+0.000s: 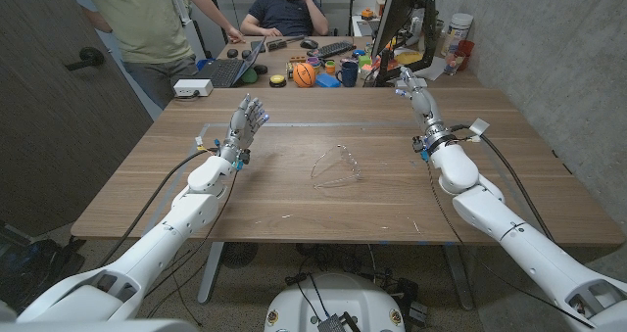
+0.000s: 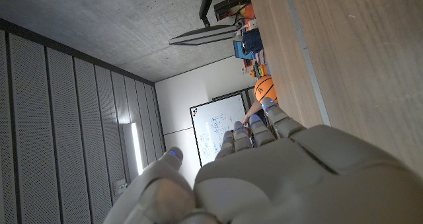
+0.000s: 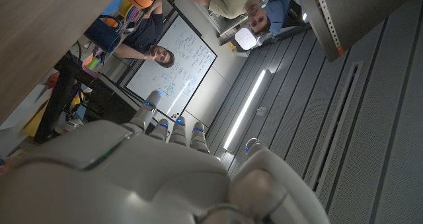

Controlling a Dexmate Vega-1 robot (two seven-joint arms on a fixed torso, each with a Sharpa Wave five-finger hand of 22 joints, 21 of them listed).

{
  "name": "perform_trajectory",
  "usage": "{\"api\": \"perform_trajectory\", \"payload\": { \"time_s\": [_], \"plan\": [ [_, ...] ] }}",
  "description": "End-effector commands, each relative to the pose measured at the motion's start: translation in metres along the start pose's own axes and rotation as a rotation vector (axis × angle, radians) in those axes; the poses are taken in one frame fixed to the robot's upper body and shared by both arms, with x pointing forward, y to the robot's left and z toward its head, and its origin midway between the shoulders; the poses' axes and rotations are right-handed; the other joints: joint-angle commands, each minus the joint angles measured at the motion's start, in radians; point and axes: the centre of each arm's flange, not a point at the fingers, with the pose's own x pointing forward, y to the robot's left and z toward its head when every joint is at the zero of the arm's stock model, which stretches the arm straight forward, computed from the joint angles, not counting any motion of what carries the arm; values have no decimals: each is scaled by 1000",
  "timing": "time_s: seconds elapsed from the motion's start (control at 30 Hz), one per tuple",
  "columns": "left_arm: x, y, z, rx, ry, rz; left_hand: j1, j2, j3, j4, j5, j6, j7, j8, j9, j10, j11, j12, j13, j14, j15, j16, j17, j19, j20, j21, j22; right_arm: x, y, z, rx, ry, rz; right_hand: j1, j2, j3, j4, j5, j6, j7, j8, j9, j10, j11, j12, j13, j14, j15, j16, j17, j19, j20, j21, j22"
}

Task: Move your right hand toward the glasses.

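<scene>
Wooden tabletop with clear-framed glasses near its middle — lying between the two arms, touched by neither. Right hand raised toward the far right edge, well apart from the glasses, fingers extended and holding nothing. Left hand up on the far left side (palm upright), fingers spread, also empty. Beyond the far edge — a cluttered desk with an orange basketball, a laptop and two people.

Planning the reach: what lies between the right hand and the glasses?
Only bare tabletop between right hand and glasses, per the head view.
</scene>
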Motion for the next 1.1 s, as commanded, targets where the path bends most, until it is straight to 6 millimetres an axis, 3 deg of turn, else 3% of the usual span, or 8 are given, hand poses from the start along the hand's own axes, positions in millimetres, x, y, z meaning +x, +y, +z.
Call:
{"api": "perform_trajectory", "payload": {
  "time_s": [0.03, 0.4, 1.1],
  "plan": [
    [1, 0, 0, -1, -2, -4, 0, 39, -6, 0, 5, -6, -3, 7, 5, -3, -8, 5, 2, -10, 1, 4, 6, 10, -3, -4, 2, 1, 14, 27, -193, -67, 33, 6, -6, -6, -7, 9, 2, -22, -3, 2, 17, -1, 8, 2, -33, 12, -4, 1, -151, 11, -10, 1],
    [0, 0, 0, -1, 1, -4, 0, 39, -10, 0, 5, -5, -5, 7, 5, -1, -12, 6, 2, -10, 1, 4, 6, 11, -3, -7, 3, 3, 26, 41, -344, -92, 65, 12, -7, -11, -13, 12, 2, -33, -6, 2, -5, -6, -2, 2, -38, 21, -8, 0, -155, 38, -23, 0],
    [-1, 1, -1, 3, 6, 0, 0, 40, -15, 0, 7, -5, -7, 7, 5, -2, -14, 5, 2, -10, -3, 4, 6, 13, -4, -11, 3, 3, 53, 52, -570, -121, 170, 23, -11, -19, -24, 15, -4, -41, -10, 1, -15, -19, -6, 1, -42, 27, -12, -2, -138, 57, -34, 0]
  ]
}}
